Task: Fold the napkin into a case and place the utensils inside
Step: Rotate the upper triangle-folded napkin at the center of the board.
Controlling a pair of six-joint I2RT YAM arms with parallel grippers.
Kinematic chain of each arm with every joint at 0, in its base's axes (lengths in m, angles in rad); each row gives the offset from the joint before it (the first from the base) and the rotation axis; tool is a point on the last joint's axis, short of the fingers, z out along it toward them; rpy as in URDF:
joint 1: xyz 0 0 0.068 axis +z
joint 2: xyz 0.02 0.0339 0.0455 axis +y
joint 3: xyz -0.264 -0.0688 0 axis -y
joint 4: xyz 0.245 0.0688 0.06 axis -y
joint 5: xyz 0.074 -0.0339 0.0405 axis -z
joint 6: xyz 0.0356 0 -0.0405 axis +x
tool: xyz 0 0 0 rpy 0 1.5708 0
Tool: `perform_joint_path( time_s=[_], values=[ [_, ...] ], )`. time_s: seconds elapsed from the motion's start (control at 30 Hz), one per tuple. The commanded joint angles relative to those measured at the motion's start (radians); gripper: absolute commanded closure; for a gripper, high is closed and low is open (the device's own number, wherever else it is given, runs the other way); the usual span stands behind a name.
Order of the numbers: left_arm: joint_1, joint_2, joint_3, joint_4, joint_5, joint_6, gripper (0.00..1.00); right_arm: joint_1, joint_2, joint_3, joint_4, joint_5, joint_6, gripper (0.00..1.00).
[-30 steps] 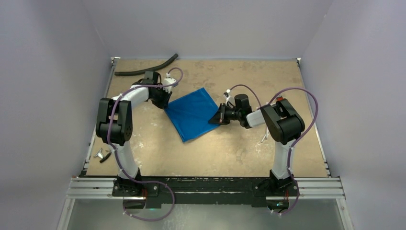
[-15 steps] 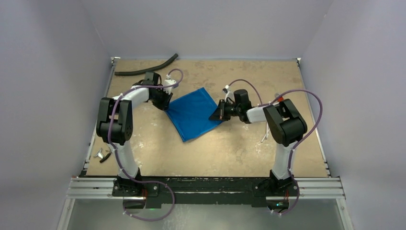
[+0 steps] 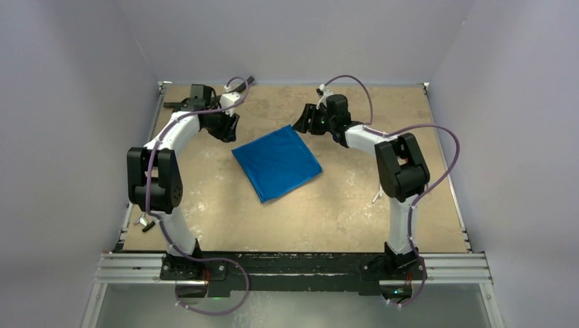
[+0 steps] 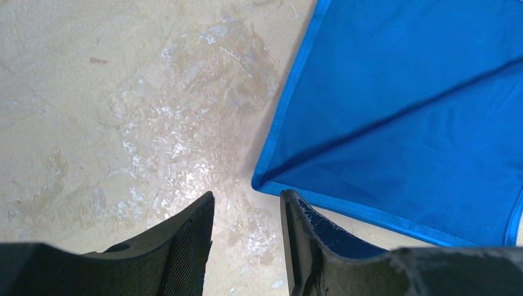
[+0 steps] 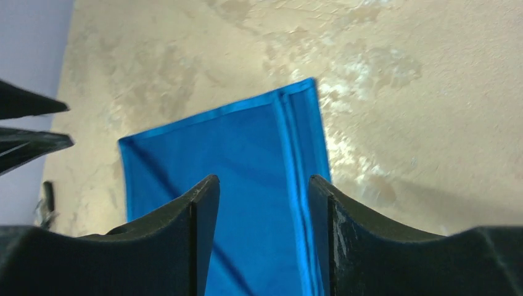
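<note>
The blue napkin point(image 3: 276, 162) lies flat in the middle of the table, folded, with a doubled hem along one side point(image 5: 290, 142). My left gripper point(image 3: 230, 133) is open just behind the napkin's left corner point(image 4: 262, 182). Nothing sits between its fingers point(image 4: 247, 197). Behind the napkin's far corner, my right gripper point(image 3: 299, 124) hangs open and empty, looking down over the cloth point(image 5: 262, 182). A few thin pale sticks, likely the utensils point(image 3: 377, 195), lie beside the right arm's upright link.
A black hose point(image 3: 176, 104) runs along the back left, partly behind the left arm. A small tool point(image 3: 143, 221) lies at the table's left edge. Grey walls enclose three sides. The left gripper's fingertips point(image 5: 24, 148) show in the right wrist view.
Both grippers have opened, let go of the napkin's side corners and pulled back toward the far wall. The napkin now lies flat on the table.
</note>
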Motion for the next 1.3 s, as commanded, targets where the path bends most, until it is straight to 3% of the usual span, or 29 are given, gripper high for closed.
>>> perform_joint_path(
  time_s=[0.0,0.4,0.7,0.87,1.07,1.27],
  values=[
    [0.007,0.070,0.047,0.052,0.000,-0.022,0.58,-0.001,0.115,0.090,-0.067,0.083,-0.017,0.39],
    [0.025,0.158,0.034,0.205,-0.003,-0.095,0.60,0.087,0.281,0.303,-0.115,0.000,-0.022,0.33],
    [0.100,0.152,-0.031,0.202,0.006,-0.071,0.61,0.180,0.402,0.526,-0.210,-0.021,-0.077,0.33],
    [0.113,0.102,-0.168,0.176,0.033,-0.004,0.62,0.205,0.398,0.564,-0.187,-0.100,-0.124,0.33],
    [0.112,0.026,-0.290,0.143,0.077,0.047,0.63,0.244,0.426,0.693,-0.283,-0.186,-0.227,0.32],
    [0.124,-0.082,-0.298,0.074,0.078,0.083,0.63,0.248,0.301,0.597,-0.265,-0.035,-0.277,0.24]
  ],
)
